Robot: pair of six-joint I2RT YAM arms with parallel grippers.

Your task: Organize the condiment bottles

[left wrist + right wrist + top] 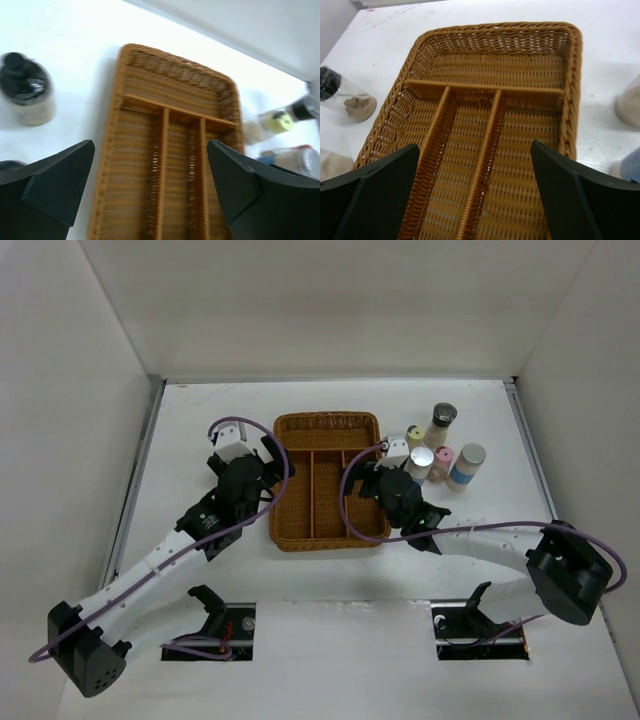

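Five condiment bottles stand right of the wicker tray (326, 418): a dark-capped one (443, 420), a yellow-capped one (414, 434), a silver-capped one (421, 461), a pink-capped one (443, 459) and a white one with a blue band (466, 466). In the left wrist view, another dark-capped bottle (25, 92) stands left of the tray (175, 62); the left arm hides it from above. My left gripper (151, 145) hangs open over the tray's left side. My right gripper (475, 145) is open over the tray's (495, 27) long compartments. Neither holds anything.
The tray has one cross compartment at the far end and three long ones. A second bottle (331, 165) stands left of the tray, near the first (345, 97). White walls close in the table (200, 420) on three sides.
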